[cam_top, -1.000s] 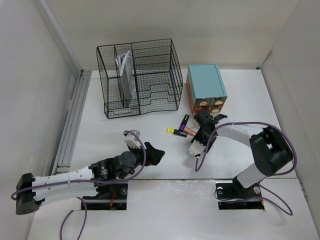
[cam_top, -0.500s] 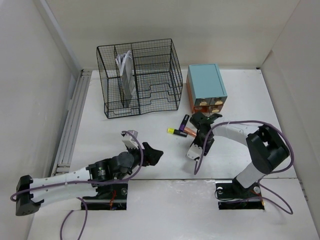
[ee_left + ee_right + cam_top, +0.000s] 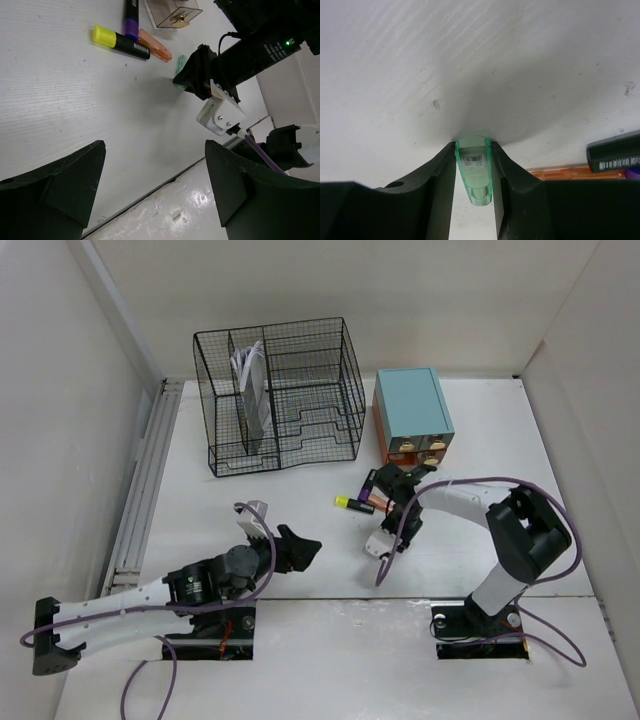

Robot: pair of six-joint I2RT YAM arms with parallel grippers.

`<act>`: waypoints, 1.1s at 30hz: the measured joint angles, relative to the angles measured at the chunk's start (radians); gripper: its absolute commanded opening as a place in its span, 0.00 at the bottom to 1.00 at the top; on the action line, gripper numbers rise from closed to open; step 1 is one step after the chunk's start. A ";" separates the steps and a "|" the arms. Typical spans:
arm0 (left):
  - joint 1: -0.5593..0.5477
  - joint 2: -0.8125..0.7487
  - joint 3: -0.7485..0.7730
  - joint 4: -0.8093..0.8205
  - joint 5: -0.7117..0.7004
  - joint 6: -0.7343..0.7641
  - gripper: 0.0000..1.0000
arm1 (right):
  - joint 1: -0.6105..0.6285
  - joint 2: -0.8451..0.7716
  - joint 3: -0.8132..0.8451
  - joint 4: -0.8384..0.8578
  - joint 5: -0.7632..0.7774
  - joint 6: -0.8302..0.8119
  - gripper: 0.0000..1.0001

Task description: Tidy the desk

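**Right tool slid left onto the green marker**

Both of my arms have shifted in the last second. On the left, my left tool has pulled slightly back toward its base. It hangs low over the wide flat matte white table, fingers spread and holding nothing. Behind it, the black wire-mesh organizer has not moved.

At the middle of the table, three pens lie touching one another: a black highlighter with a yellow cap, a black marker with a purple band and an orange translucent pen.

Just right of them, my right tool has travelled leftward and now pinches a pale green translucent marker between its fingers, down at the table surface. I cannot tell whether the marker has left the table yet. The teal drawer box sits just beyond.

I judge this to be the grasp stage for one pen, with three more loose.
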 measured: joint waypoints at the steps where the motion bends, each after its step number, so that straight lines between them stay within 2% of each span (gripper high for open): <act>1: 0.000 -0.006 0.000 -0.005 0.000 0.000 0.78 | 0.000 -0.004 -0.001 0.002 -0.013 0.016 0.18; 8: 0.000 -0.038 0.000 -0.019 -0.003 0.000 0.78 | -0.010 -0.144 0.037 0.029 -0.140 0.291 0.15; 12: 0.000 -0.037 0.000 -0.019 -0.003 0.000 0.78 | -0.061 -0.284 0.064 0.138 -0.166 0.494 0.15; 17: 0.000 -0.022 0.000 -0.013 -0.002 0.000 0.78 | -0.135 -0.375 0.062 0.317 -0.102 0.711 0.15; 23: 0.000 -0.008 0.000 0.005 0.001 0.000 0.78 | -0.219 -0.356 0.050 0.453 -0.045 0.853 0.15; 33: 0.000 0.000 0.000 0.011 0.001 0.001 0.78 | -0.270 -0.169 0.066 0.517 -0.046 0.923 0.15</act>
